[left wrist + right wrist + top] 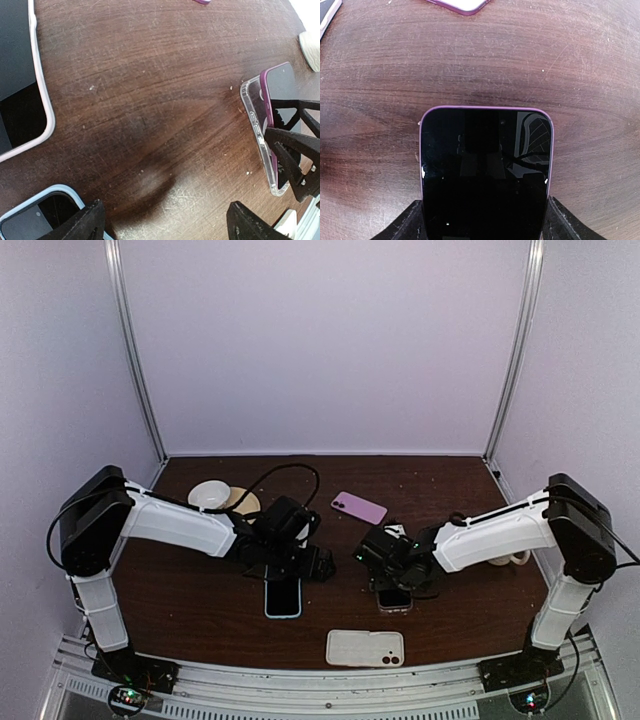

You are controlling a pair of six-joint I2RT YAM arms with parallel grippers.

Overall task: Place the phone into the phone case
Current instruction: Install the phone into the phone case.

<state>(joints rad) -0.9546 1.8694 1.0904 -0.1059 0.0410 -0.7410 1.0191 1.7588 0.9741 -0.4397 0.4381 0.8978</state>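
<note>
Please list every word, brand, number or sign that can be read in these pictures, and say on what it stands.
None can be read.
The purple phone shows a dark screen with reflections only.
The blue-edged phone, the white item and the lilac item bear no legible marking.

The top view is lit softly and evenly from above, its pale walls [320, 340] tinted lilac and the dark table [200, 625] dim, with only faint shadows on it. Both wrist views bulge like a fisheye, the wood grain curving toward the edges, and a dark shadow pools mid-frame in the left one. The phone [485, 175] shows faint reflections on its glossy black screen.
</note>
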